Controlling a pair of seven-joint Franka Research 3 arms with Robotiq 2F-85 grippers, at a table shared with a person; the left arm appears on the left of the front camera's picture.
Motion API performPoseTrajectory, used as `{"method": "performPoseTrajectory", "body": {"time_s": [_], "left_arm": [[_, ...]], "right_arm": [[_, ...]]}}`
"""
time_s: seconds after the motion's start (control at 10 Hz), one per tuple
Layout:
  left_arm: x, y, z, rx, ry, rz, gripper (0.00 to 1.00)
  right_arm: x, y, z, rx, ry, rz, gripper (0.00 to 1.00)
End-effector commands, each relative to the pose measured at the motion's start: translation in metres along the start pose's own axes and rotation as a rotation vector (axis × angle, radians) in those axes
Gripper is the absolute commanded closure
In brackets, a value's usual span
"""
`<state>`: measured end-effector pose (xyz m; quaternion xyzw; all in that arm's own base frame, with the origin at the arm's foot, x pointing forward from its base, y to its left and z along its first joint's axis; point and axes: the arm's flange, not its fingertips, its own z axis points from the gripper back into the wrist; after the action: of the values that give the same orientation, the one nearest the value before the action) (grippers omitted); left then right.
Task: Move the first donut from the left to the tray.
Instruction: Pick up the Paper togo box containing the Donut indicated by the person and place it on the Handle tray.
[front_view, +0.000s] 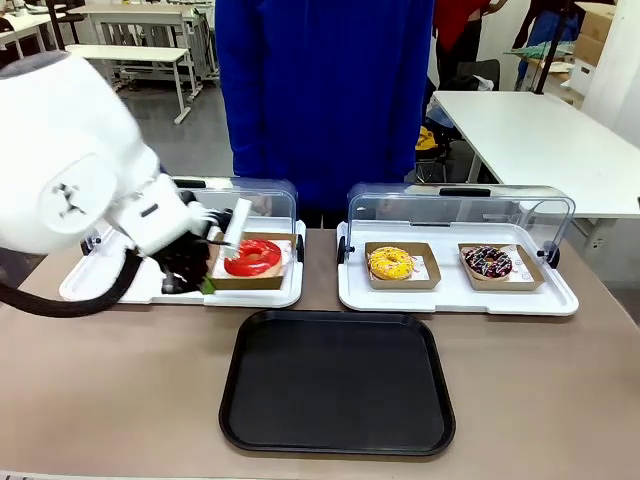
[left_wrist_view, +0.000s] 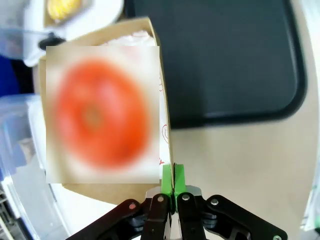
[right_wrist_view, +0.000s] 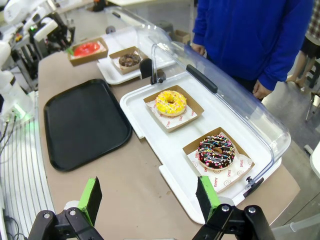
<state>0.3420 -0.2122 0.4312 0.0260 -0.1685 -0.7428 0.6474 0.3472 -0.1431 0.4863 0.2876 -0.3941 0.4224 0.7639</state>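
- At far left, the glossy red-iced ring donut (front_view: 252, 257) sits in its shallow brown cardboard dish (front_view: 283, 276), held in the air.
- Left pincer (left_wrist_view: 173, 176): green pads pinched on the dish's thin wall.
- Risk: dish tilting, donut sliding before reaching the flat black plastic tray (front_view: 338, 385).

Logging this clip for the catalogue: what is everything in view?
red donut: one, glossy red, in a brown dish held in the air
yellow donut: one, yellow, dished, right white tray
sprinkled chocolate donut: one, dark brown, dished, right white tray
plain chocolate donut: one, brown, dished, left white tray
white trays: two, white, clear lids raised, far side
black tray: one, black, near middle
table: one, tan
person: one, blue top, far side
left claw: black, green pads, pinching the red donut's dish wall
right claw: open, above the table's right end
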Motion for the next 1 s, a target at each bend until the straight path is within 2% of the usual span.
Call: {"method": "performPoseTrajectory", "body": {"time_s": [0.0, 0.2, 0.4, 0.9], "left_arm": [[0.052, -0.037, -0.007, 0.03, 0.07, 0.048, 0.98], [0.097, -0.066, -0.021, 0.029, 0.043, 0.046, 0.98], [0.126, -0.095, -0.037, 0.037, 0.017, 0.055, 0.98], [0.141, -0.123, -0.07, 0.078, 0.057, 0.055, 0.98]], "right_arm": [[0.003, -0.003, 0.0, -0.003, -0.036, 0.023, 0.0], [0.003, -0.003, 0.0, -0.003, -0.036, 0.023, 0.0], [0.003, -0.003, 0.0, -0.003, -0.036, 0.023, 0.0], [0.003, -0.003, 0.0, -0.003, -0.036, 0.023, 0.0]]}}
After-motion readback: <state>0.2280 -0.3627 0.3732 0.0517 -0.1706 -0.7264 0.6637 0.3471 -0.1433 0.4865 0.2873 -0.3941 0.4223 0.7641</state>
